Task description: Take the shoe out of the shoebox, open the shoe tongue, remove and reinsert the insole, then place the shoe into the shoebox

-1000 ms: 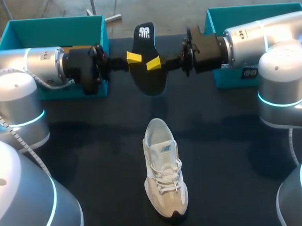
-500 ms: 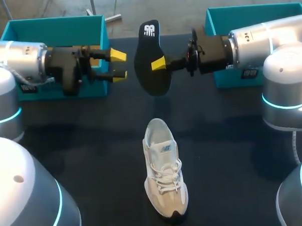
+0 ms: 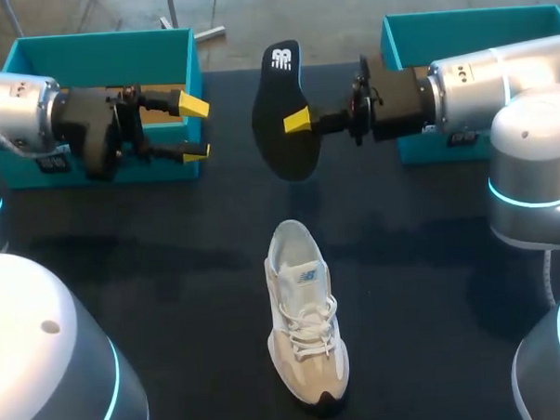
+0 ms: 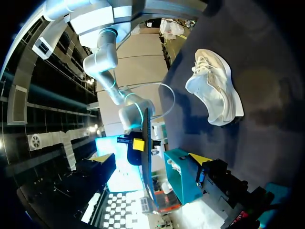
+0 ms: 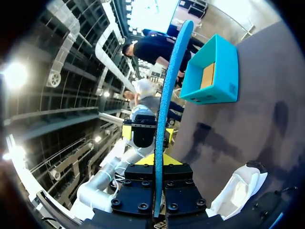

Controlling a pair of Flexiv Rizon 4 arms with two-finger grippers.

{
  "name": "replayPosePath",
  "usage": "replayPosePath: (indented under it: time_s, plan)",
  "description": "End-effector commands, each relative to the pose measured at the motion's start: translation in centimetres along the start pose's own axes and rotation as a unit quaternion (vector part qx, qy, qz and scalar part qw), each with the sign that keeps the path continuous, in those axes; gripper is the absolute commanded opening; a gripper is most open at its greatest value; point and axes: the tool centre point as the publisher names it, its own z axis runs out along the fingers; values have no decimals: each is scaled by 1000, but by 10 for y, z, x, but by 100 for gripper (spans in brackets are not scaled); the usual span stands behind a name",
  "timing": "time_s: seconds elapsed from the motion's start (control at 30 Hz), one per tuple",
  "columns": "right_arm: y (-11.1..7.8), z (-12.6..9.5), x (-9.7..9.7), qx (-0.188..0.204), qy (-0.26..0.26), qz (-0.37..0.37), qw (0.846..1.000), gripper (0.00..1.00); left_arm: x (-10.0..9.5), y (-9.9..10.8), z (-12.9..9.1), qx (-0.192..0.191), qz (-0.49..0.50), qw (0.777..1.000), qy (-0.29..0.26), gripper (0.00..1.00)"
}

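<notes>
Closest to us, the shoe (image 3: 306, 322) sits upright on the dark surface (image 3: 153, 271), out of either box. Its toe points our way, its heel away, and it's laced up. Nothing is touching it.

A bit further out, the insole (image 3: 280, 112) is up in the air above the surface, past the shoe's heel, with its black face showing from overhead. Our right end effector (image 3: 298, 122) is clamped on it about halfway along. From the right wrist, the insole (image 5: 164, 114) runs edge-on straight between the fingers, with a yellow tip (image 5: 162, 160) pressed against it on each side.

Our left end effector (image 3: 195, 129) is off to the other side of the insole, near it but not touching. Its fingers are spread wide apart with nothing between them. From the left wrist we see the insole (image 4: 145, 162) edge-on ahead, and the shoe (image 4: 214, 88) well off to one side.

Furthest back are the two teal boxes at the far corners, the left shoebox (image 3: 96, 51) and the right shoebox (image 3: 458, 21). Both are open on top, and each arm crosses in front of the box on its own side.
</notes>
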Motion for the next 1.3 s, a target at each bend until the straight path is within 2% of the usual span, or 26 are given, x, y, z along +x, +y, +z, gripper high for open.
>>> replayPosePath:
  time_s: [0.03,0.23,0.4,0.47,0.53,1.1,1.17,1.3]
  plan:
    - [-1,1,0,-1,-2,0,1000,0,0,-1,0,-1,0,1000,1,100]
    - [-9,0,-14,3,13,-36,999,0,10,-22,-12,-37,-129,990,48,100]
    - [-12,-5,-18,0,6,-59,998,0,12,-46,-24,-51,-184,977,93,100]
    - [-14,-6,-19,-2,1,-71,998,0,14,-53,-26,-55,-220,968,110,100]
    - [-16,-6,-21,-5,-14,-87,996,0,17,-56,-29,-82,-241,954,156,100]
    - [-18,-6,-24,-13,-12,-96,995,0,17,-56,-29,-82,-241,954,156,100]
    - [-18,-6,-24,-13,-12,-96,995,0,23,-62,-11,-102,-263,944,172,100]
    - [-25,-11,-21,-9,-23,-117,993,0,35,-73,6,-137,-334,909,208,100]
